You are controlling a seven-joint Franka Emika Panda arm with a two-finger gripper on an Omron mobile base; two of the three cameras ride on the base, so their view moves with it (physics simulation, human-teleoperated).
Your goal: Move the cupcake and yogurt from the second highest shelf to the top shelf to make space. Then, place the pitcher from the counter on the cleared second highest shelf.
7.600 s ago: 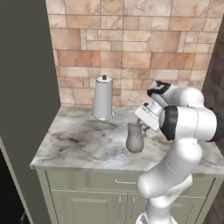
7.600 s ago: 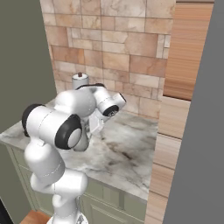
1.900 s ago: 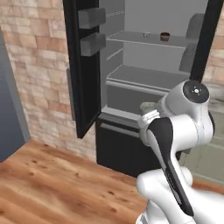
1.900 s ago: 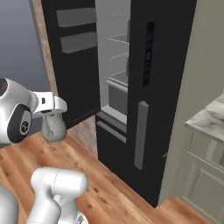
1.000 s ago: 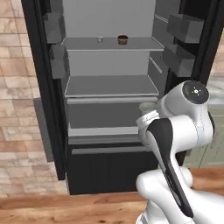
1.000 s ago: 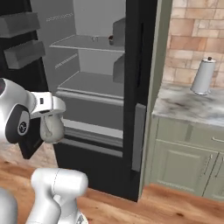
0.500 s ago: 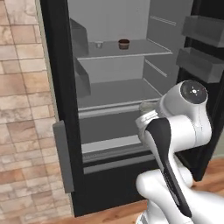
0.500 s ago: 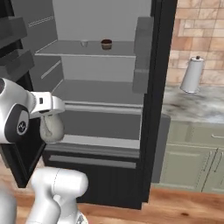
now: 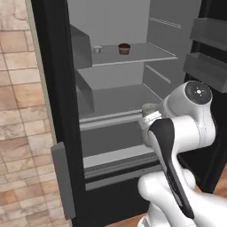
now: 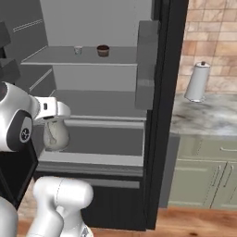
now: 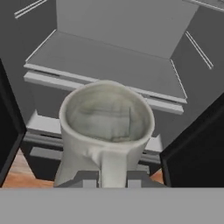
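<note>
Cupcake (image 9: 124, 48) beside yogurt (image 9: 97, 49) – top shelf (image 9: 146, 52).

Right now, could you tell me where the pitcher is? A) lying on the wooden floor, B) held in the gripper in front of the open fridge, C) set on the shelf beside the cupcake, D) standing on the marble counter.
B: the pitcher hangs in the gripper before the open fridge, while the cupcake sits on a shelf above.

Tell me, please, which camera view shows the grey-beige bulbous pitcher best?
The hand view: the grey-beige bulbous pitcher shows its open mouth and handle. The right base view shows its belly under the arm; the left base view shows just its rim.
</note>
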